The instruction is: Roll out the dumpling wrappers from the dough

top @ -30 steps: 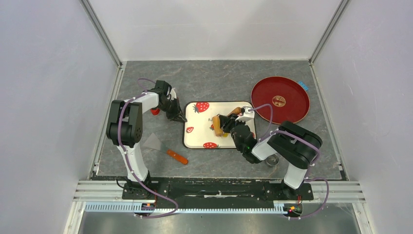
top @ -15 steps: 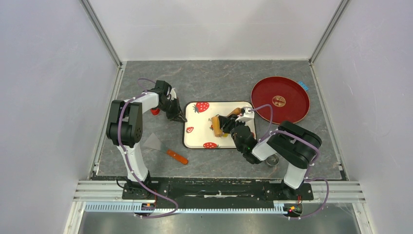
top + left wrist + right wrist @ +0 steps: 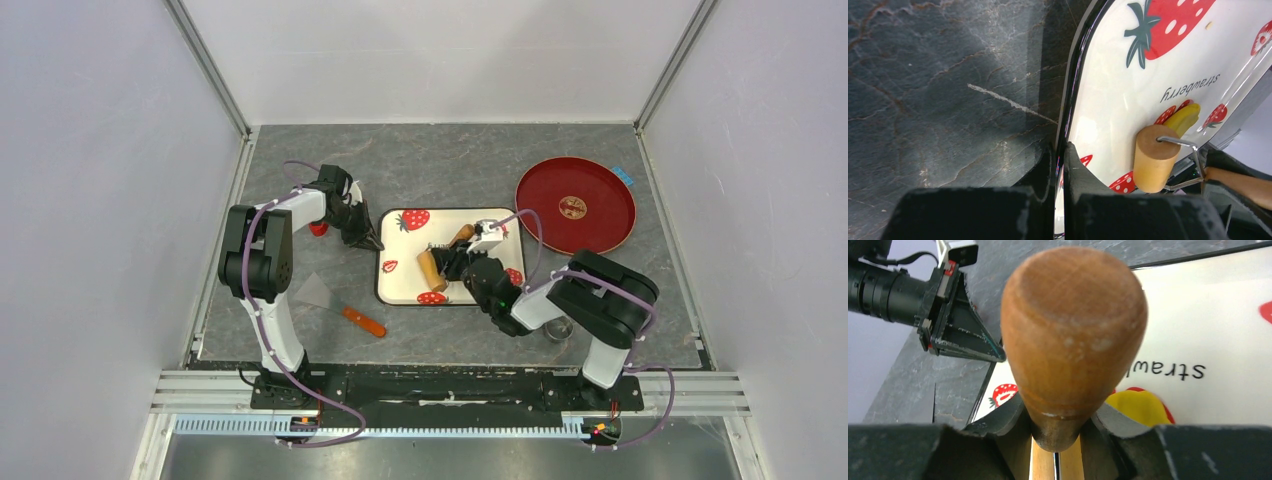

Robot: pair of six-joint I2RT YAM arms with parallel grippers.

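On the left, the left gripper is shut tight over the left rim of the strawberry tray, one finger above and one below. It pins the tray to the table. A scraper with an orange handle lies on the table just beside that arm and is not held.

In the middle of the tray, the wooden roller lies across the printed surface, and the dough shows as a yellow patch at its far side, pressed flat against the tray. From the right wrist view the dough sits just beyond and below the roller's handle. No cut wrapper is visible.

On the right, the right gripper is clamped on the neck of the roller's handle, its fingers part-way closed around the wood.

The dough looks soft, light and probably tacky, so a pinch would likely dent or tear it. It is better worked through the roller and lifted from underneath with the scraper's blade than gripped. The roller is rigid, and a hold at the narrow neck — as here — should stop it slipping under downward pressure. The red plate lies well to the right.
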